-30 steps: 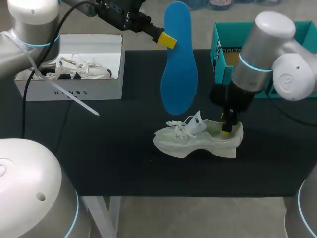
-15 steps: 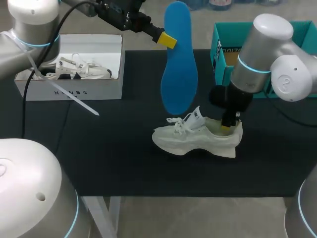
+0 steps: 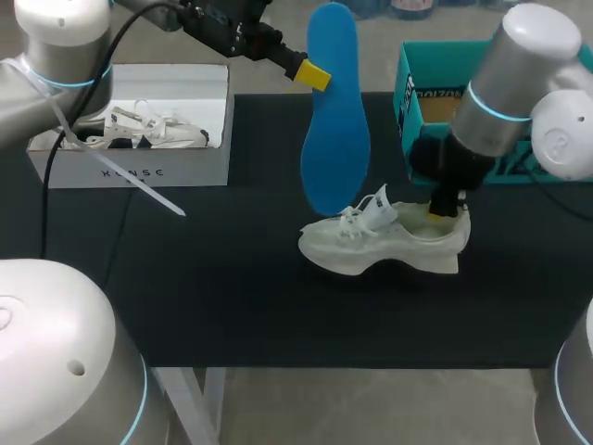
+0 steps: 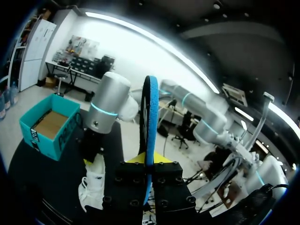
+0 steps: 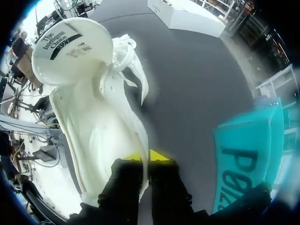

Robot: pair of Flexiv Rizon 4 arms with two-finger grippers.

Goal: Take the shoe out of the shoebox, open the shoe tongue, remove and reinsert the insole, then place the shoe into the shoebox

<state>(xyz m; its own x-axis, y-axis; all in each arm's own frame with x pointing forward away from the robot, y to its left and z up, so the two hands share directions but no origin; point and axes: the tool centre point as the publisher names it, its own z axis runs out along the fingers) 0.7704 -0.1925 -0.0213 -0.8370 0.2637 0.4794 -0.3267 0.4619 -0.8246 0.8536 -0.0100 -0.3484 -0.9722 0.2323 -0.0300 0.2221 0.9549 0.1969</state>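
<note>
Robotics lab, no question. Two grey arms with blue light rings lean over a black-matted counter, the left arm in from 10 o'clock, the right arm from 2. It's staged with test props: a white shoebox at 10, a teal box at 2, a shoe just right of centre and a blue insole aloft.

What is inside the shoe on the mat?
One finger of the right gripper, pinching the heel wall; otherwise bare lining. The toe end is hidden under the tongue.
</note>
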